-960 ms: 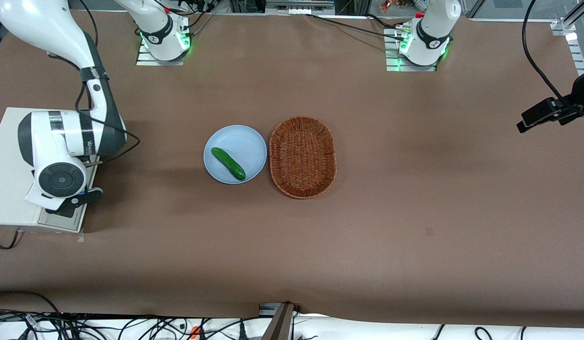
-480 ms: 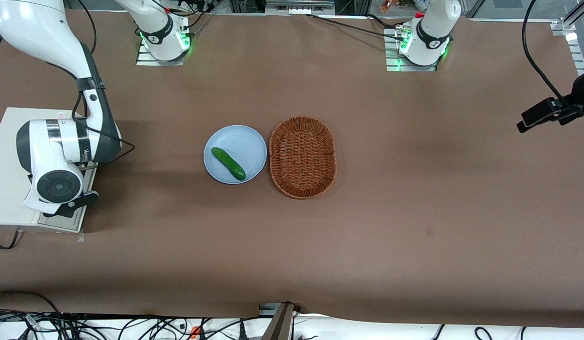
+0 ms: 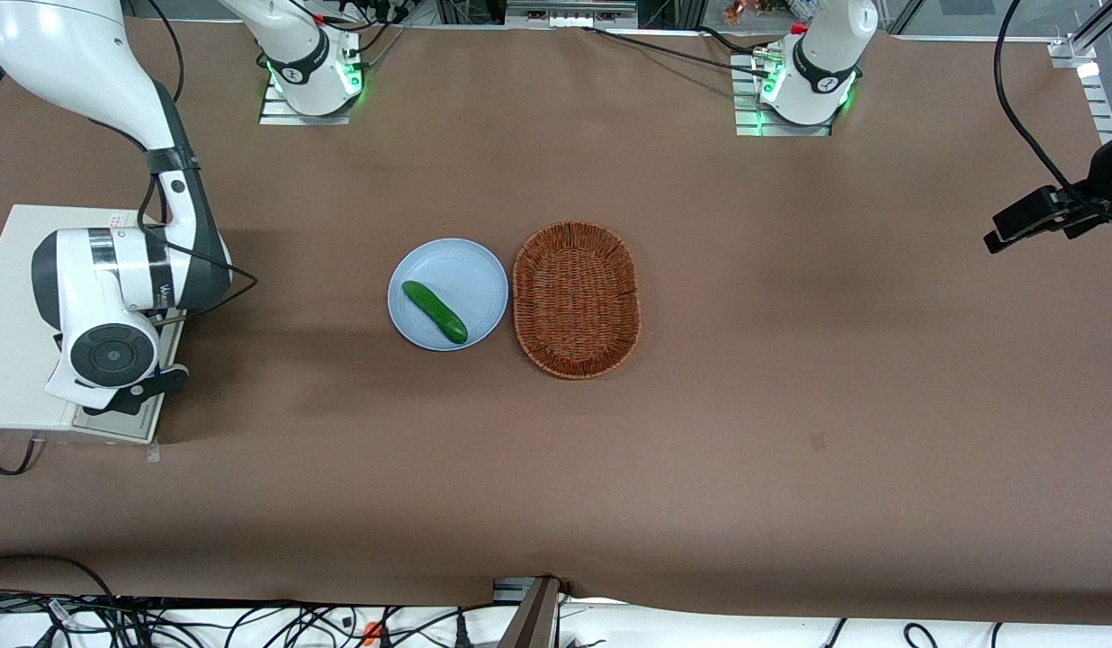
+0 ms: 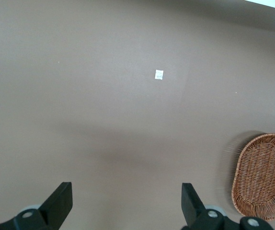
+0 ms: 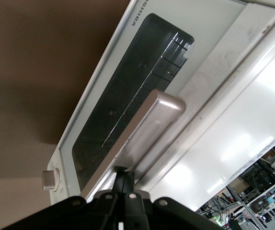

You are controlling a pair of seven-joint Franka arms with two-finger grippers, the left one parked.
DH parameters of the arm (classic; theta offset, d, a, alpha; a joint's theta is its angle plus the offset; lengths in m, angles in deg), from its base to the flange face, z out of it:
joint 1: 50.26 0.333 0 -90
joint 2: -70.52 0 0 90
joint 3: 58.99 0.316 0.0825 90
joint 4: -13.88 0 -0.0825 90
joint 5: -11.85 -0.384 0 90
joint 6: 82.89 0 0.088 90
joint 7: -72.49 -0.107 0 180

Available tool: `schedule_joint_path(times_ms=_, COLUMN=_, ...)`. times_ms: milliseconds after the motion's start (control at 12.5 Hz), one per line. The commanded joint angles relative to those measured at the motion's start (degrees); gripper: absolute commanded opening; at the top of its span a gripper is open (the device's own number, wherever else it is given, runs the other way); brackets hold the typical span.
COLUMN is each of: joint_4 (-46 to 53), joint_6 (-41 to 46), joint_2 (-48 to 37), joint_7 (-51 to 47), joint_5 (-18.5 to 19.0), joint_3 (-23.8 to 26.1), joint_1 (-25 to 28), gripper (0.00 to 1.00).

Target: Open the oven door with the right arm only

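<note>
A: Checking edges first: you've got the oven (image 3: 12, 360) right at the working arm's end of the table (image 3: 790, 405), close to the table edge. The right arm (image 3: 115, 279) hangs over it.

B: Where's your gripper?

A: The gripper (image 3: 129, 396) sits at the oven's front, on the side that faces the plate. In the right wrist view the gripper (image 5: 124, 178) is right at the silver handle (image 5: 142, 129) of the oven door (image 5: 128, 96). It's shut, not spread.

B: Door state?

A: Dark glass, handle bar across it, a knob (image 5: 49, 179) just beside the door's end. I can't tell if it's cracked open.

B: Room to swing?

A: You have bare brown table in front of the door. The blue plate (image 3: 479, 270) with a cucumber (image 3: 434, 311) on it is well apart, toward the table's middle. The wicker basket (image 3: 517, 297) is just beside the plate, toward the parked arm's end.

B: Surface and room?

A: Brown covering, faintly creased, with a small tape scrap (image 3: 818, 441) on it. Cables (image 3: 250, 621) run along the edge nearest the front camera.
</note>
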Motion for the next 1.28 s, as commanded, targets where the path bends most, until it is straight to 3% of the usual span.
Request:
schedule_joint_path(times_ms=0, joint_4=0.4, joint_6=-2.2, joint_2=1.3, joint_7=0.3, joint_5=-2.9, joint_3=0.3, joint_1=-0.4, gripper=0.00)
schedule_joint_path(times_ms=240, joint_4=0.5, joint_6=-2.9, joint_2=2.0, joint_7=-0.3, joint_5=-4.0, joint_3=0.3, joint_1=-0.4, gripper=0.00)
schedule_joint_path(times_ms=880, joint_4=0.4, joint_6=-9.6, joint_2=6.8, joint_7=-0.3, joint_5=-11.5, joint_3=0.3, joint_1=-1.1, gripper=0.00)
schedule_joint_path(times_ms=1200, joint_4=0.4, joint_6=-11.4, joint_2=9.3, joint_7=-0.4, joint_5=-12.6, joint_3=0.3, joint_1=-1.1, gripper=0.00)
